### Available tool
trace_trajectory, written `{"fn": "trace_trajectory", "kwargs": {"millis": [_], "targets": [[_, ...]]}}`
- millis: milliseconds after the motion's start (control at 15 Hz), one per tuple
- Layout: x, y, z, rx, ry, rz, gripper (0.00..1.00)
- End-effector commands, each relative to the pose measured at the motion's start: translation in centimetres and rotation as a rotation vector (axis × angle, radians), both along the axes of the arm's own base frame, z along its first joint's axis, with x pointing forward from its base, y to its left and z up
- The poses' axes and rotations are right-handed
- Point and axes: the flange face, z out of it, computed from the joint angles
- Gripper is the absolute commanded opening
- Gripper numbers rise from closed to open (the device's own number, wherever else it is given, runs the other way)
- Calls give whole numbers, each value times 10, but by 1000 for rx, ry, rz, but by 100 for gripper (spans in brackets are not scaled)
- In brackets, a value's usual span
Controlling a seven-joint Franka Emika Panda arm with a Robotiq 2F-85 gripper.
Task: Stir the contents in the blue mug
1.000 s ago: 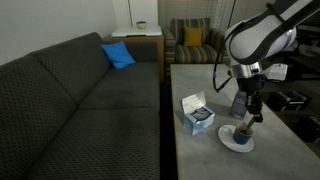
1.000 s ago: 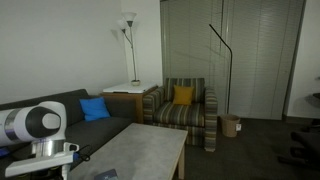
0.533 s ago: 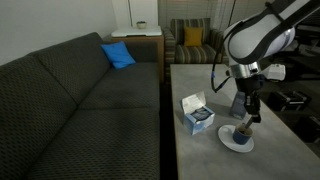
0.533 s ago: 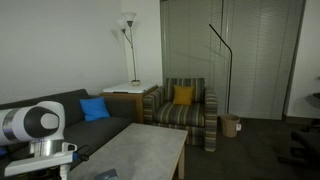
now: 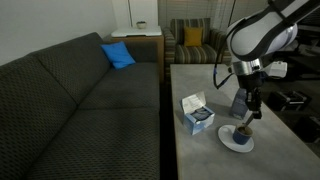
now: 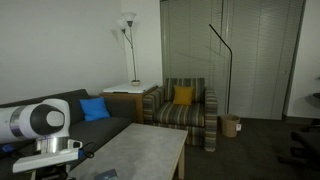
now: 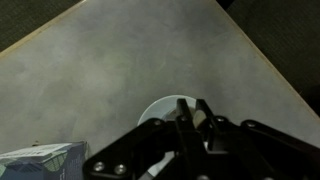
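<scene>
A small dark blue mug [image 5: 240, 131] stands on a white saucer [image 5: 236, 143] at the near right of the grey table [image 5: 205, 80]. My gripper [image 5: 248, 113] hangs tilted above it. In the wrist view the fingers [image 7: 190, 113] are close together on a pale stirrer [image 7: 199, 118], above the white saucer [image 7: 160, 106]. The mug itself is hidden behind the fingers there. A short tan piece of the stirrer [image 5: 243, 123] shows between fingers and mug. In an exterior view only an arm joint [image 6: 40, 120] shows.
A blue-and-white box [image 5: 197, 113] [image 7: 40, 160] lies just beside the saucer. A dark sofa [image 5: 80, 95] with a blue cushion [image 5: 118, 55] runs along the table. A striped armchair [image 6: 185, 110] stands beyond the table's far end. The table's edge [image 7: 265, 60] is near the saucer.
The arm has shifted slightly sideways above the mug. The grip on the stirrer is unchanged, and the mug, saucer and box have not moved.
</scene>
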Motion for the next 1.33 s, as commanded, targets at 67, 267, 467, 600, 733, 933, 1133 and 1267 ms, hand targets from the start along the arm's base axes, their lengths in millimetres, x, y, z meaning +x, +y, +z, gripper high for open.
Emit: {"fn": "trace_trajectory", "kwargs": {"millis": [67, 267, 467, 600, 733, 933, 1133, 1267], "targets": [[2, -8, -8, 26, 7, -10, 3], [-4, -2, -19, 37, 26, 3, 3], [-3, 0, -19, 42, 29, 5, 3], [-3, 0, -19, 44, 26, 5, 3], [-2, 0, -18, 44, 23, 3, 3], [-1, -1, -15, 40, 20, 1, 39], [-1, -1, -13, 42, 14, 4, 59], [1, 0, -10, 43, 9, 9, 74]]}}
